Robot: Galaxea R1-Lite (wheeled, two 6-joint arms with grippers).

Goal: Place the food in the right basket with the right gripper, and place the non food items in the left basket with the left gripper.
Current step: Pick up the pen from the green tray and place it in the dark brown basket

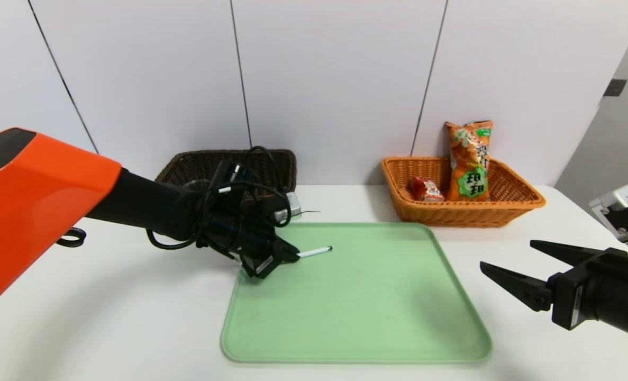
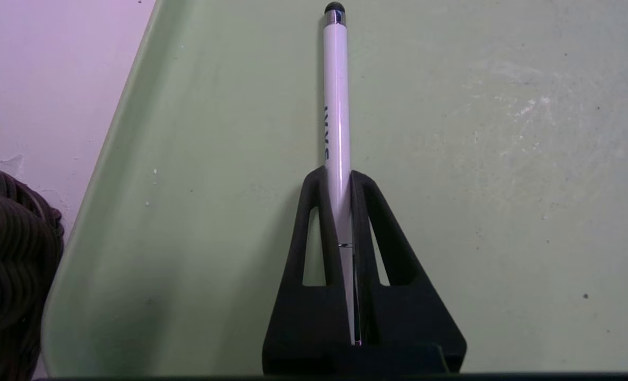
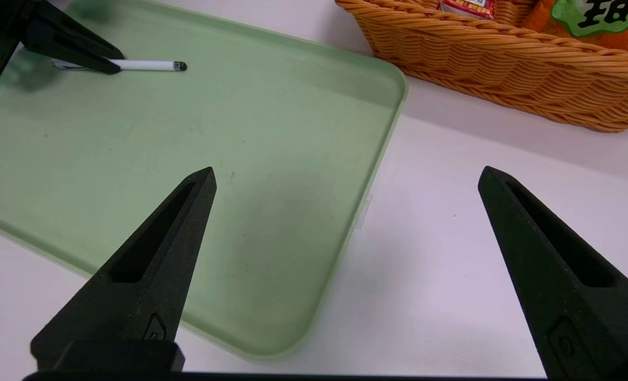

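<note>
My left gripper (image 1: 291, 256) is shut on the thin white pen (image 1: 316, 251) at the green tray's (image 1: 356, 312) far left corner; the left wrist view shows the pen (image 2: 336, 106) running between both fingers (image 2: 314, 211), black tip pointing away. The dark brown left basket (image 1: 271, 164) stands behind that arm, its inside hidden. The orange snack bag (image 1: 471, 159) and the red drink carton (image 1: 426, 189) sit in the orange right basket (image 1: 504, 211). My right gripper (image 1: 507, 256) hangs open over the table to the right of the tray, holding nothing. The duck and the cup are out of view.
The green tray's right edge (image 3: 382, 159) runs under my right gripper (image 3: 345, 177), with bare white table beside it. The orange basket (image 3: 504, 63) is just beyond. A white wall stands close behind both baskets. A grey device (image 1: 618, 211) sits at the far right.
</note>
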